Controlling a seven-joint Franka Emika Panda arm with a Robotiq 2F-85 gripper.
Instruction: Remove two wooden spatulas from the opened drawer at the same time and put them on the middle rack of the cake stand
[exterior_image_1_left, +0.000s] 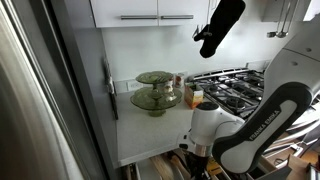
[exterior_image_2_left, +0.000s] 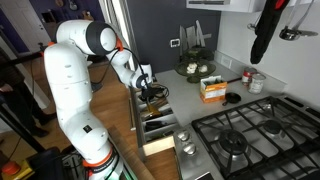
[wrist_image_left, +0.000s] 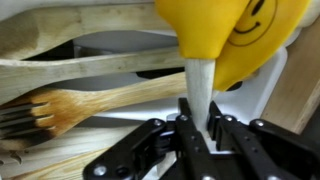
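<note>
In the wrist view my gripper (wrist_image_left: 200, 115) is shut on the pale wooden handle (wrist_image_left: 200, 82) of a spatula with a yellow smiley head (wrist_image_left: 232, 35). Only this one handle shows between the fingers. Other wooden spatulas (wrist_image_left: 100, 68) and a wooden fork (wrist_image_left: 70, 108) lie flat in the opened drawer (exterior_image_2_left: 160, 135). In both exterior views the gripper (exterior_image_1_left: 195, 150) (exterior_image_2_left: 152, 93) is down at the drawer. The green glass cake stand (exterior_image_1_left: 155, 90) (exterior_image_2_left: 195, 68) stands on the counter in the corner, away from the gripper.
A gas stove (exterior_image_1_left: 235, 88) (exterior_image_2_left: 240, 135) lies beside the drawer. A small box (exterior_image_2_left: 211, 90) and two tin cans (exterior_image_2_left: 256, 82) sit on the counter. A black oven mitt (exterior_image_1_left: 220, 25) (exterior_image_2_left: 265, 35) hangs above. A tall fridge side (exterior_image_1_left: 40, 100) borders the counter.
</note>
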